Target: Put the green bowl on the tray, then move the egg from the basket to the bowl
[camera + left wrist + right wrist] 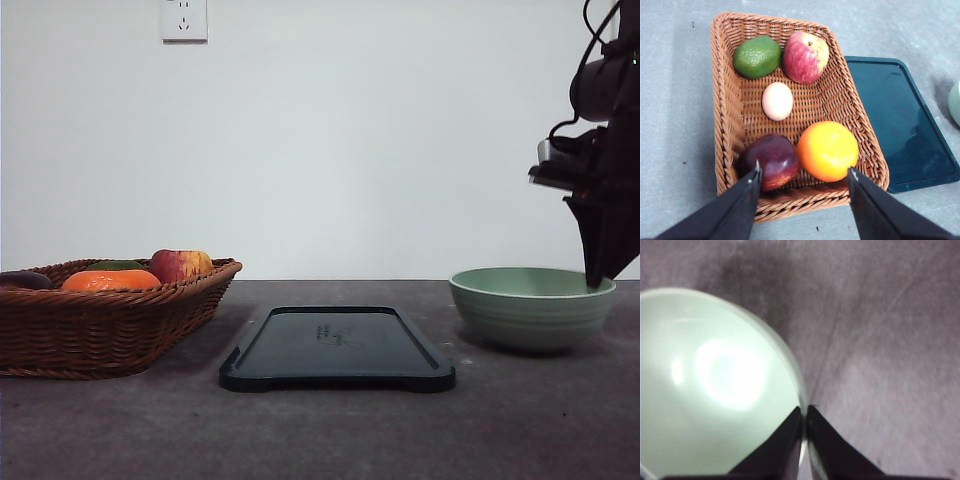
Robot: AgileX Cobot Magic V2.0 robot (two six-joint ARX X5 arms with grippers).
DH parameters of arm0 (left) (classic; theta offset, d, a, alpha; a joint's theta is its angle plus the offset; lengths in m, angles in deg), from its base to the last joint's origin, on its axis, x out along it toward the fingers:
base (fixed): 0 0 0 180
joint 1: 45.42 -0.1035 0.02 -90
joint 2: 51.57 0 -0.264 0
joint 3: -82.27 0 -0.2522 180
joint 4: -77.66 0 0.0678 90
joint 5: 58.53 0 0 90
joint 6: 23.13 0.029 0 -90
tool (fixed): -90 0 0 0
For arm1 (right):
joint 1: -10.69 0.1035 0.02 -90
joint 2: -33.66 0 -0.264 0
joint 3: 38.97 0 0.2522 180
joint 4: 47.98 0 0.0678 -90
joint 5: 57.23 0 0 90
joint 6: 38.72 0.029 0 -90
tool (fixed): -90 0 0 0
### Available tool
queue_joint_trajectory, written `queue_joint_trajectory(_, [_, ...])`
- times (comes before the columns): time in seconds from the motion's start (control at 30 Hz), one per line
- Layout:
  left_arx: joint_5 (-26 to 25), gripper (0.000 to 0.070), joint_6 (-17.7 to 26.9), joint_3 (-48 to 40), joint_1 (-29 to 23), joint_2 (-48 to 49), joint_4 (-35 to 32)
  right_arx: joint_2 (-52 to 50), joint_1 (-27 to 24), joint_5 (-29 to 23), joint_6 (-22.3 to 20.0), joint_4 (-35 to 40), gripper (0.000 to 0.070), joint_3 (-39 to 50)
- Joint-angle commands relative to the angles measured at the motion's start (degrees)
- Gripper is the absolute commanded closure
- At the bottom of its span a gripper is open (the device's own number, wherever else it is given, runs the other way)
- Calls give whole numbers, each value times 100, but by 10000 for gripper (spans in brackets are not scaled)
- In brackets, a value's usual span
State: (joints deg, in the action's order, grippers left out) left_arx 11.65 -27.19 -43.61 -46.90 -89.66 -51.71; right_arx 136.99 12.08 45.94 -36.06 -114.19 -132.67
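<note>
While the green bowl [531, 306] sits on the table [330, 430] at the right of the front frame, well right of the tray [337, 350], the right gripper [804, 412] has its fingers pinched on the bowl's right rim, one inside, one outside, almost no gap between them. Step in hand looks like lifting the bowl and carrying it to the tray. To do it well: keep the pinch firm, since a one-sided rim hold will likely let the bowl tilt; lift clear of the tray's raised rim, then set down centered, as the bowl is nearly tray-wide. Left gripper [804, 176] hangs wide open over the basket [725, 120], holding nothing. The egg [777, 101] lies mid-basket, pale in the wrist view, apart from the apple [805, 56], green fruit [757, 56], orange [827, 150] and dark purple fruit [769, 161]. Nothing stands between bowl and tray. A wall socket [184, 19] sits upper left.
</note>
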Motion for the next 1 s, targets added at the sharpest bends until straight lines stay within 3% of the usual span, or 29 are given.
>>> queue_joint_trajectory(0.0, [-33,355,34,109,0,-20,-85,105,17,19,-77,-190,700,-323])
queue_joint_trajectory(0.17, [-33,355,33,109,0,-20,-85,105,267,33,-76,-1152,700,-1077])
queue_joint_trajectory(0.3, [-33,355,33,109,0,-20,-85,105,687,33,-74,-1434,700,-1612])
queue_joint_trajectory(0.63, [-33,355,20,109,0,-20,-81,495,1900,32,-7,-1291,700,-2261])
queue_joint_trajectory(0.97, [-33,355,18,109,0,-20,-80,1311,2316,28,197,-685,700,-2319])
